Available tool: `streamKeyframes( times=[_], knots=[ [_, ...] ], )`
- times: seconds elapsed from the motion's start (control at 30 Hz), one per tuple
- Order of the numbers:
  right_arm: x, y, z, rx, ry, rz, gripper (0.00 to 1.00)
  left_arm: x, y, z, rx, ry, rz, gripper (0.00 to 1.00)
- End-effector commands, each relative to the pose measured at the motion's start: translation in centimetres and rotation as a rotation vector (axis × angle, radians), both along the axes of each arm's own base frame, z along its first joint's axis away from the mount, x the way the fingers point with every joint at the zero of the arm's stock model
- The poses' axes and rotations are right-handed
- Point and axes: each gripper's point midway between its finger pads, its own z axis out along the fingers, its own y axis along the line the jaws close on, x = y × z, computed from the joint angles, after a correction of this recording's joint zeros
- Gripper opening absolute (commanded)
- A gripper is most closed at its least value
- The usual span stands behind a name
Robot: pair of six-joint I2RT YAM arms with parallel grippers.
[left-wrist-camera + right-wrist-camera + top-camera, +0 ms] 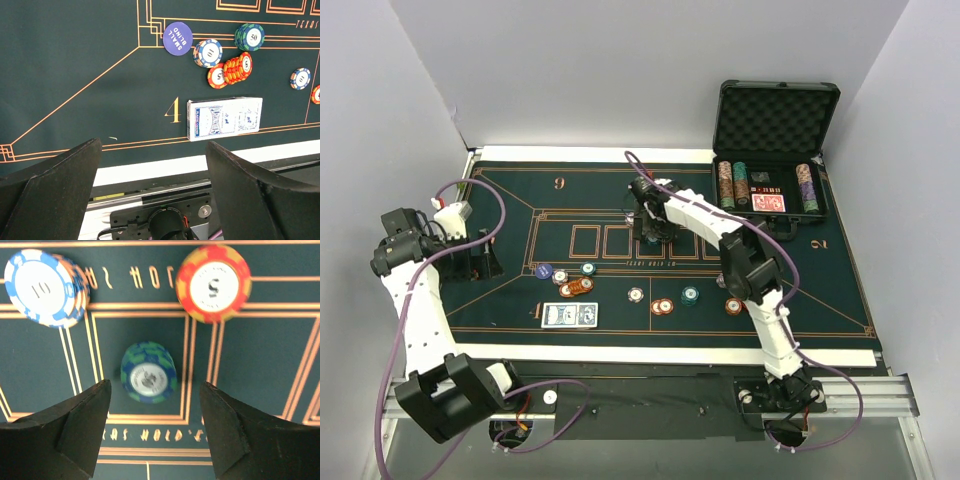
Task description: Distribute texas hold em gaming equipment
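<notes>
A green felt poker mat point(500, 215) covers the table. Near its front edge, beside a printed gold 4, a blue-and-white boxed deck of cards point(224, 118) lies flat. It makes one wide rectangle with white borders. Its long axis runs along the mat's near edge, left to right in the overhead view.

Just beyond the deck is a toppled row of orange chips point(232, 70), leaning on one another. Close by are a blue-and-white stack point(207, 52) marked 10, a green-and-blue stack point(250, 36) marked 50, and a flat purple-blue disc point(177, 38) reading SMALL BLIND. More scattered chips point(662, 306) lie further right on the mat.

The left gripper point(155, 147) is over the mat's left side, fingers spread apart with nothing between them. The right gripper point(155, 390) is at the outlined boxes in the mat's centre, fingers also apart and empty. Below it, a green-and-blue chip point(148, 372) lies just beyond the gap. A pale blue chip point(45, 287) marked 10 and a red-and-yellow chip point(215, 282) marked 5 lie further off to either side.

An open black case point(775, 115) stands at the far right corner.
</notes>
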Motion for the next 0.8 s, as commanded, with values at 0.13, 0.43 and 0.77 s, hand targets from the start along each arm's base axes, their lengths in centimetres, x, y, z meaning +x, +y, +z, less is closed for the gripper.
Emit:
streamKeyframes(
  times=[0.13, 0.43, 0.77],
  knots=[
    [-5.4, -2.4, 9.5, 0.027, -0.128, 0.043, 0.68, 0.0, 0.0, 3.0, 0.044, -0.094, -0.016, 0.96],
    [-13.9, -7.1, 4.7, -0.061, -0.077, 0.044, 0.83, -0.6, -0.5, 3.4, 0.041, -0.100, -0.021, 0.96],
    [-16.0, -7.9, 2.5, -0.080, -0.063, 0.036, 0.86, -0.8, -0.6, 3.8, 0.044, -0.107, -0.019, 0.96]
  ],
)
